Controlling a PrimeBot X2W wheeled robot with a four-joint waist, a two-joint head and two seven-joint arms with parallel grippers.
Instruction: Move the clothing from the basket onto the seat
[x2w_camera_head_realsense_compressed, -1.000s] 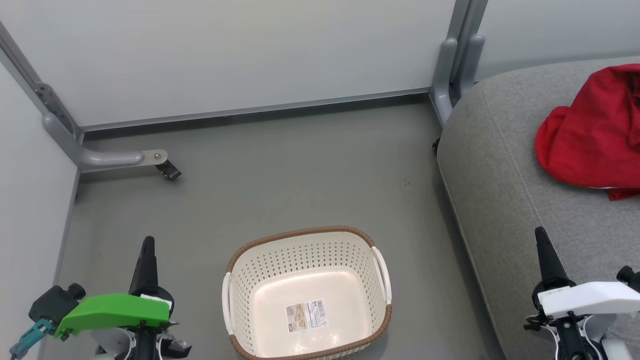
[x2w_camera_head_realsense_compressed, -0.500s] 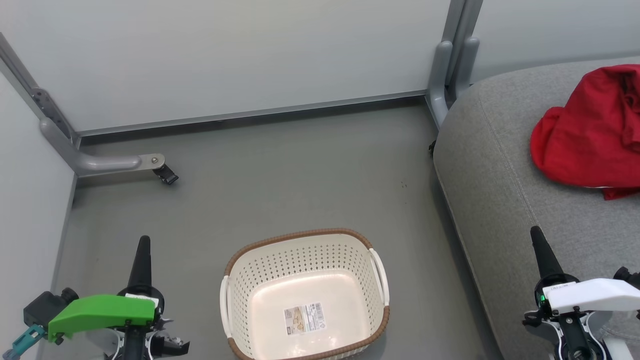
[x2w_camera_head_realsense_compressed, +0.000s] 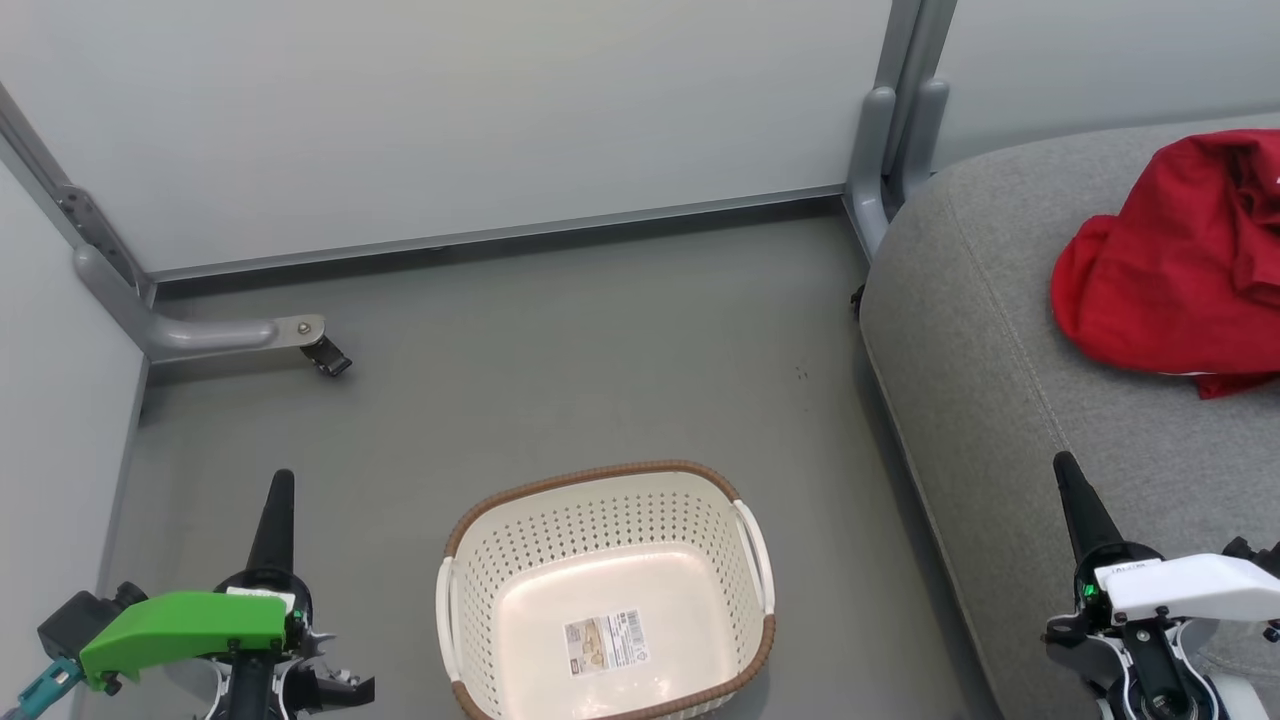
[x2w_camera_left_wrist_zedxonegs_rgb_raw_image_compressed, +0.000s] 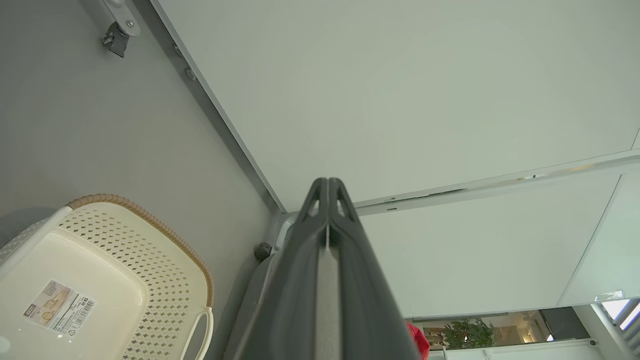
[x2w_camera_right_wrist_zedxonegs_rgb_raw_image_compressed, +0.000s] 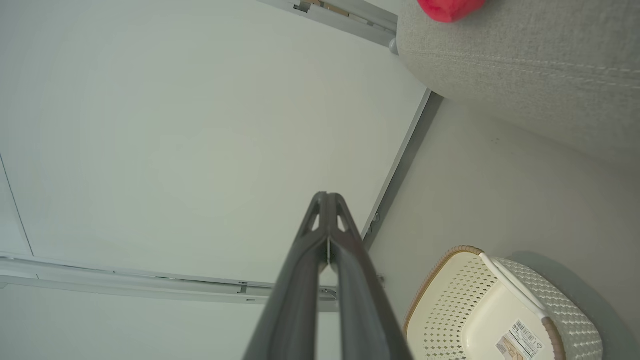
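Your clothing (x2w_camera_head_realsense_compressed: 1165, 265) lies on the seat (x2w_camera_head_realsense_compressed: 985, 400), two o'clock of the basket (x2w_camera_head_realsense_compressed: 590, 472); left gripper (x2w_camera_head_realsense_compressed: 283, 476), right gripper (x2w_camera_head_realsense_compressed: 1062, 460): jaws together.

Clothing (x2w_camera_head_realsense_compressed: 1165, 270) cut by right edge; label (x2w_camera_head_realsense_compressed: 603, 640) unreadable

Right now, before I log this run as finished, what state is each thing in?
basket: upright on the floor, empty but for its label.
clothing: bunched on the seat.
seat: holds the clothing.
left hand: shut, empty.
right hand: shut, empty.
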